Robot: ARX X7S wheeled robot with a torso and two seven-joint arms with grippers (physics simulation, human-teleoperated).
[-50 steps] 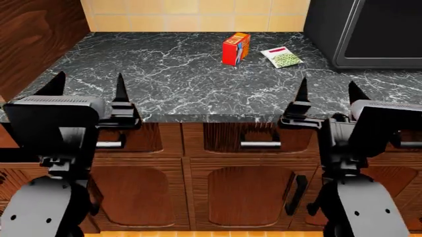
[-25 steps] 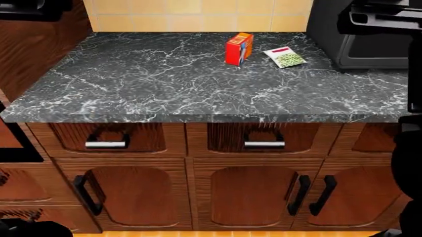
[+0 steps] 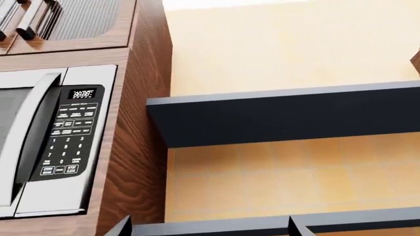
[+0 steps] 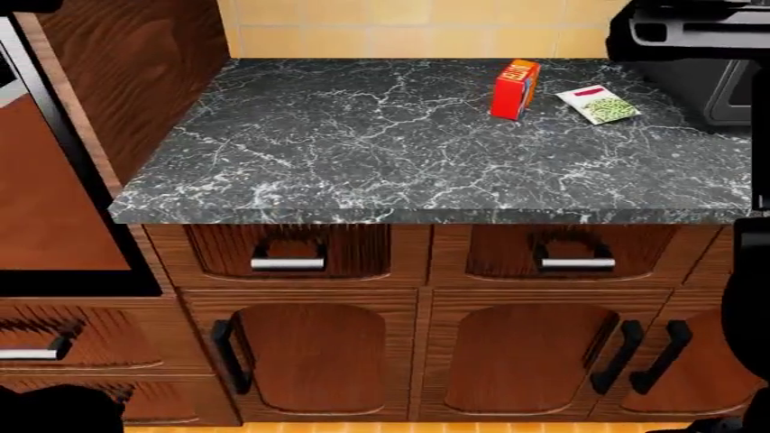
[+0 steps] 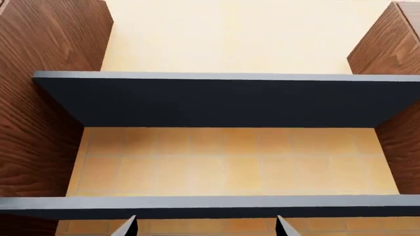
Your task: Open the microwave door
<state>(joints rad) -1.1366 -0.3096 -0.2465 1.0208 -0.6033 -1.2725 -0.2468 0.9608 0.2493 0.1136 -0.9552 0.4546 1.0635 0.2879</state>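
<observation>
The silver built-in microwave stands in the tall wood cabinet at the left in the left wrist view. Only a strip of the microwave door [image 4: 738, 92], with its long silver handle, shows at the frame edge and looks shut. A dark part of my right arm [image 4: 686, 34] hangs in front of the black appliance at the counter's far right in the head view. Both grippers are raised and face the wall shelves. The left gripper [image 3: 208, 228] is open with nothing between its fingertips [image 3: 123, 228]. The right gripper [image 5: 206, 227] is also open and empty, well apart from the door.
A red box [image 4: 515, 87] and a bag of green peas [image 4: 598, 105] lie on the marble counter [image 4: 398, 153] near a black appliance. A tall wood cabinet [image 4: 132, 81] bounds the left. The silver built-in microwave with keypad [image 3: 69, 132] sits beside dark wall shelves [image 3: 282, 118].
Both arms rose out of the head view's foreground. The view has shifted left, so the counter, box and bag now sit further right and the left cabinet shows more.
</observation>
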